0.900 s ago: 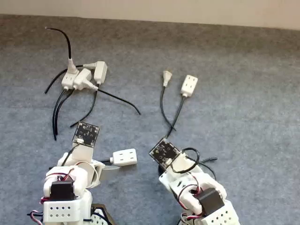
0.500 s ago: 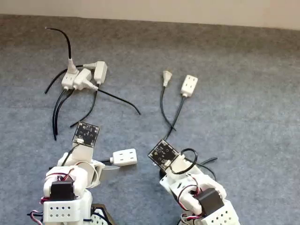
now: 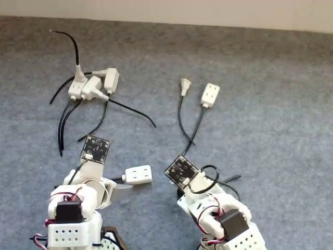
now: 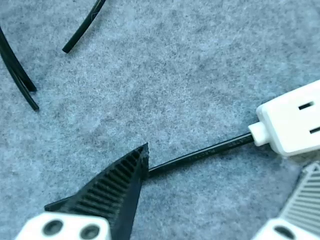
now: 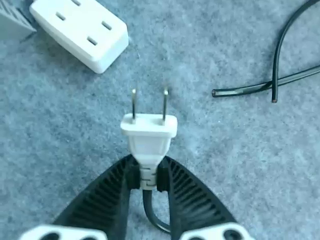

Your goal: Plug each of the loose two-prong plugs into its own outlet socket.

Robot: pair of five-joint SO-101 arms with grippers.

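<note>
Surface: a grey carpet [image 3: 270, 135] covered the table, with a pale wall strip [image 3: 208, 10] along its far edge.
Hidden: in the high view both grippers lay partly hidden under their arms, so the fingers could be judged better from the wrist views.
Cut off: the left wrist view caught just one end of the near socket [image 4: 292, 120], the rest lost past the frame edge.
Hard to make out: in the cluster [image 3: 91, 86] of white plugs and sockets at the far left, which plug sat in which socket could not be told.
Held plug [image 5: 148, 131]: white and flat-bodied, with two bright straight prongs pointing away from the gripper and a black cord leaving behind it.
Right gripper [image 5: 147, 172]: its black ribbed fingers [image 5: 117, 192] pinched the plug's narrow neck from both sides.
Near socket, high view [image 3: 138, 174]: a white block with pairs of slots, flat on the carpet just beside the left arm, between the two arms.
Near socket, right wrist view [image 5: 80, 30]: beyond the prongs and off to one side, apart from them.
Left gripper [image 4: 227, 160]: one black finger [image 4: 120, 185] and one pale grey, spread wide, with the socket's cord [image 4: 200, 155] on the carpet between them.
Loose plug [image 3: 183, 86]: farther out beyond the right arm, with a black cord trailing back.
Far socket [image 3: 210, 95]: just beside that plug, not touching it, with its own black cord.
Cord ends [image 5: 270, 85]: two black ends lay on the carpet off to the side of the held plug.
</note>
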